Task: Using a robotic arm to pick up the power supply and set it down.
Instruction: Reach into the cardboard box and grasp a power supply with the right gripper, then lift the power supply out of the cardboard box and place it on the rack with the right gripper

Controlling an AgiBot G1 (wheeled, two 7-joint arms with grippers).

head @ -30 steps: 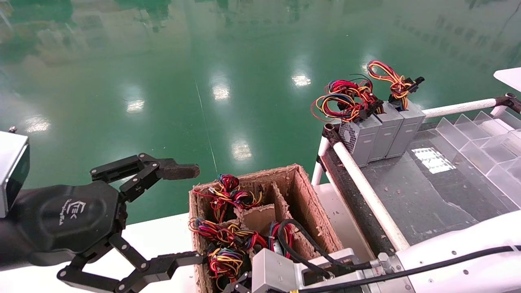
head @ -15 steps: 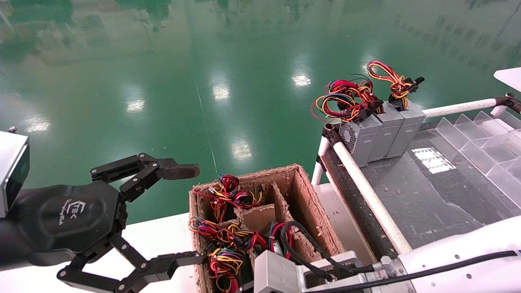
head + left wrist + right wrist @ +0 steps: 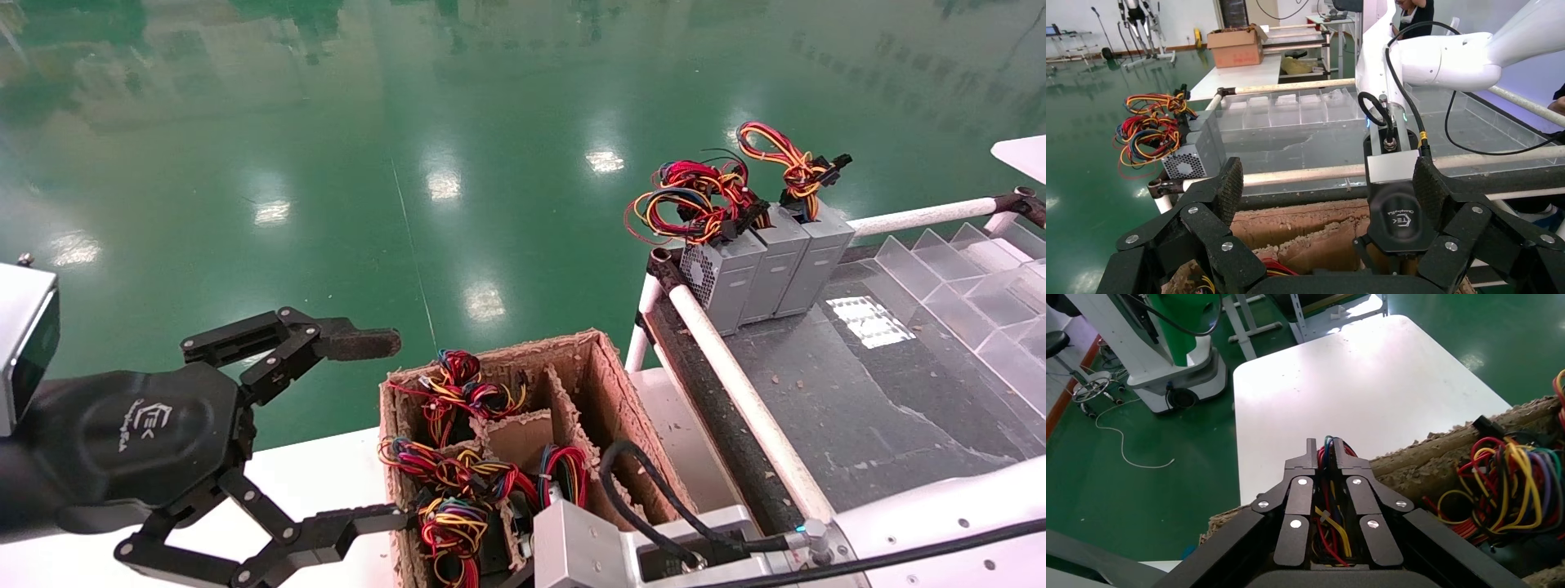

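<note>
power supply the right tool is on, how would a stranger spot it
Find the brown cardboard box on the white table. The power supply sits in its near compartment, under the right tool. Unlike its neighbours, its wires lie pinched between that tool's fingers.

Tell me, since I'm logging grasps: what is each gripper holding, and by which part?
The right gripper is shut on a wire bundle down in the cardboard box. The left gripper is open, holding nothing.

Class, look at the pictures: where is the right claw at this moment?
The right claw is down in the cardboard box, in the near compartment at the head view's bottom centre, closed on a power supply's wires.
</note>
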